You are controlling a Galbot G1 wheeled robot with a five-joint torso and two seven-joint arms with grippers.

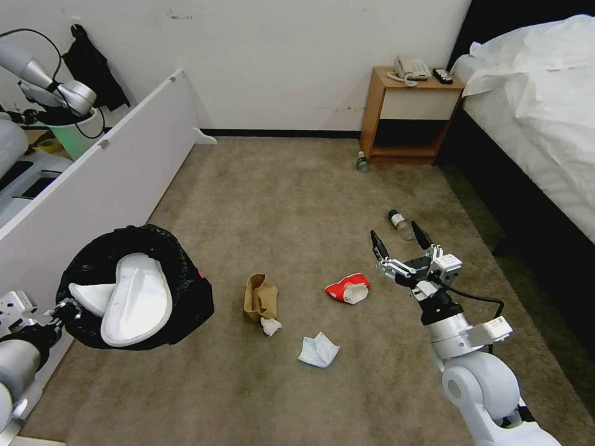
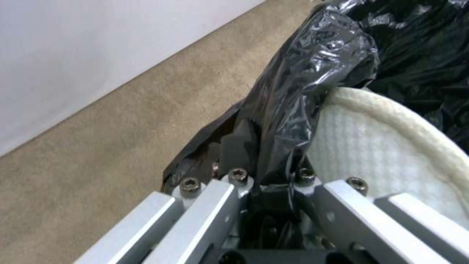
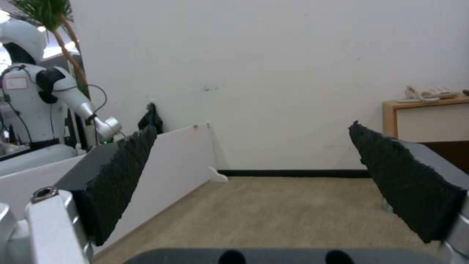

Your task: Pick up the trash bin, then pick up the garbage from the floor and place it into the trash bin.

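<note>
Clamping the trash bin (image 1: 186, 297) by its rim is the left hand (image 1: 65, 308); the bin is held off the floor (image 1: 279, 198), tilted, crinkly black bag over the rim, two white slippers (image 1: 133, 300) inside. In the left wrist view glossy bag plastic (image 2: 313, 73) is seen pinched between the fingers, a waffle-textured slipper (image 2: 391, 146) just beside them. The right hand (image 1: 401, 238) is held wide above the carpet, serrated black pads (image 3: 122, 176) well apart. On the short-pile floor are left a crumpled brown paper bag (image 1: 260, 297), white paper (image 1: 270, 326), a red-white wrapper (image 1: 348, 288), a clear bottle (image 1: 400, 223).
</note>
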